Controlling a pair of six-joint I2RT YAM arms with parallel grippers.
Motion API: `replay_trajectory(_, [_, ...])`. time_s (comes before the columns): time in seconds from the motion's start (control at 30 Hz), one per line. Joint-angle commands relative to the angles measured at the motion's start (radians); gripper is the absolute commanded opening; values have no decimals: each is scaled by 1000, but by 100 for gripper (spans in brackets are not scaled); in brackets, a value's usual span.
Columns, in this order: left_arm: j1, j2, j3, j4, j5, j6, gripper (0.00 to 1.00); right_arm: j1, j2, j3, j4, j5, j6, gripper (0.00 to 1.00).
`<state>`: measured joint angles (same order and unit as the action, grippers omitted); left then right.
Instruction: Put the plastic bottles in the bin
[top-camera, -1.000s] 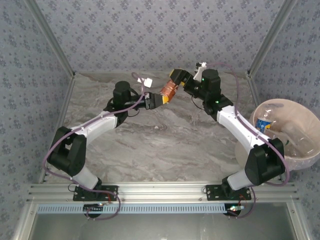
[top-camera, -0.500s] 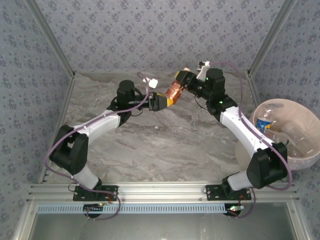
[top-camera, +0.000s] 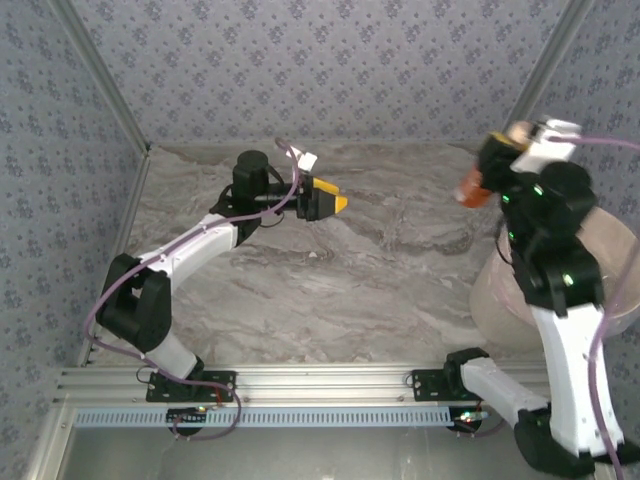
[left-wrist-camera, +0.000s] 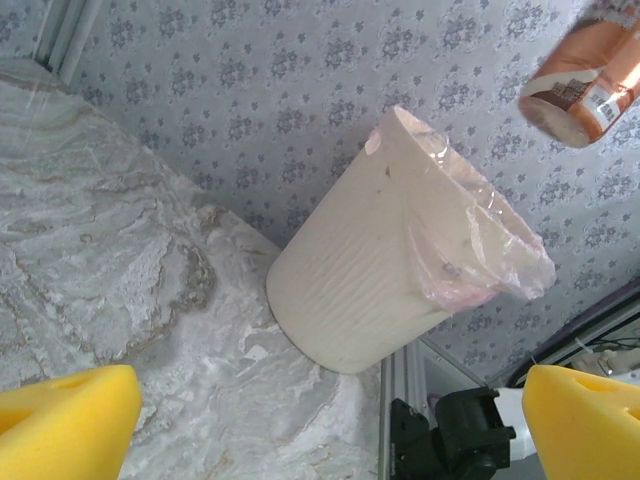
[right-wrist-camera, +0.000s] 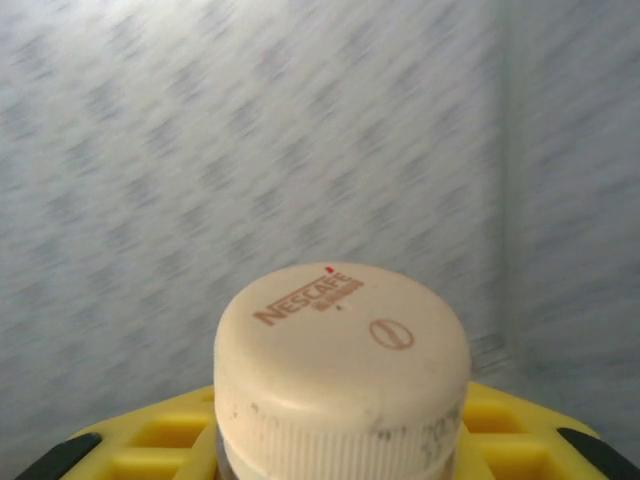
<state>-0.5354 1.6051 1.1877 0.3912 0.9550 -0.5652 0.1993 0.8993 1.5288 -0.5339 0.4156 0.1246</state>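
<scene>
The right gripper (top-camera: 490, 168) is clamping a copper-labelled Nescafé bottle (top-camera: 472, 189) just below its cream cap (right-wrist-camera: 342, 365), holding it high in the air beside the pinkish-beige bin (top-camera: 491, 297) with its translucent liner (left-wrist-camera: 480, 250). The left gripper (top-camera: 326, 200) is hovering over the marble table (top-camera: 380, 280) toward the back wall, its yellow fingers (left-wrist-camera: 62, 418) standing wide apart.
</scene>
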Motion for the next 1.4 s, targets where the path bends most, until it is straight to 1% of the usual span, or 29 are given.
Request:
replay_trajectory(0.0, [-5, 36, 55, 3, 24, -4, 98, -42, -36, -37, -47, 436, -312, 31])
replay_trajectory(0.07, [-6, 62, 74, 22, 25, -39, 98, -78, -64, -95, 82, 502, -457, 31])
replay_trajectory(0.17, [-7, 96, 102, 41, 26, -93, 98, -156, -96, -166, 240, 498, -613, 31])
replay_trajectory(0.23, [-8, 118, 126, 41, 26, -117, 98, -232, -125, -223, 311, 423, -650, 31])
replay_trajectory(0.37, [-9, 156, 169, 38, 25, -154, 98, -400, -157, -327, 371, 193, -608, 32])
replay_trajectory(0.43, [-13, 174, 191, 39, 25, -176, 98, -467, -136, -375, 383, 128, -588, 32])
replay_trajectory(0.6, [-26, 191, 217, 39, 1, -189, 98, -612, -59, -395, 406, 21, -595, 33])
replay_trajectory(0.77, [-41, 216, 248, 36, -18, -202, 98, -771, -32, -480, 459, -249, -564, 33])
replay_trajectory(0.9, [-49, 237, 276, 38, -21, -214, 98, -839, -24, -578, 581, -381, -573, 33])
replay_trajectory(1.0, [-51, 251, 289, 35, -21, -218, 98, -863, -11, -606, 608, -452, -546, 35])
replay_trajectory(1.1, [-51, 252, 288, 38, -21, -218, 98, -867, -4, -623, 620, -480, -539, 39])
replay_trajectory(1.23, [-51, 243, 276, 32, -20, -206, 98, -868, -5, -653, 639, -488, -540, 40])
replay_trajectory(1.3, [-51, 241, 276, 28, -18, -198, 98, -870, -14, -673, 640, -492, -549, 48])
replay_trajectory(1.37, [-51, 240, 277, 24, -15, -193, 98, -868, -42, -683, 640, -467, -540, 61])
